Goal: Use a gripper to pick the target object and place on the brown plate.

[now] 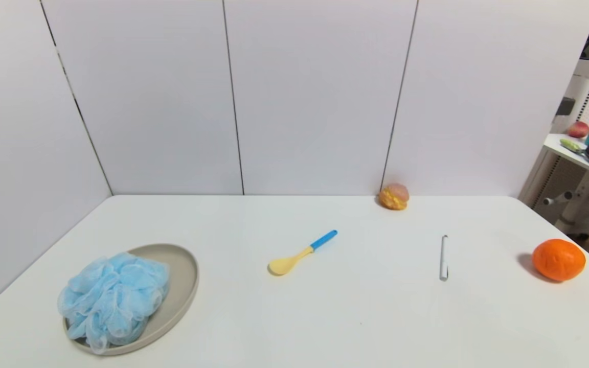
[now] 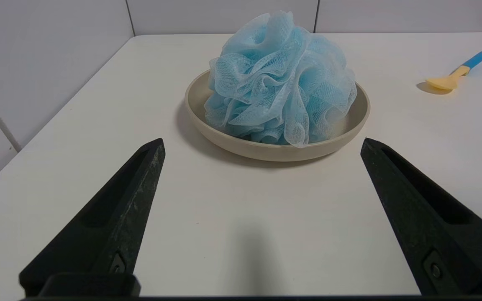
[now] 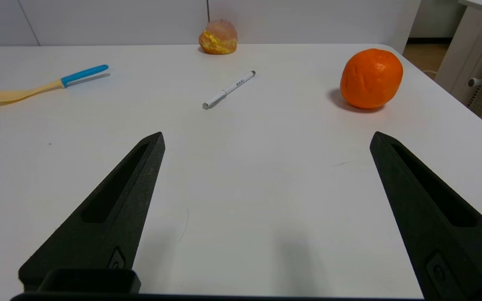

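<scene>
The light blue mesh pouf (image 1: 113, 299) lies on the beige-tan plate (image 1: 184, 278) at the table's front left, covering the plate's near and left part. In the left wrist view the pouf (image 2: 280, 79) sits in the plate (image 2: 241, 146), a short way beyond my left gripper (image 2: 262, 142), which is open and empty over bare table. My right gripper (image 3: 266, 138) is open and empty over the table's right part. Neither gripper shows in the head view.
A yellow spoon with a blue handle (image 1: 302, 253) lies mid-table. A white pen (image 1: 444, 257) lies to its right, an orange (image 1: 558, 259) near the right edge, a cream puff (image 1: 394, 197) by the back wall. White walls stand behind and at the left.
</scene>
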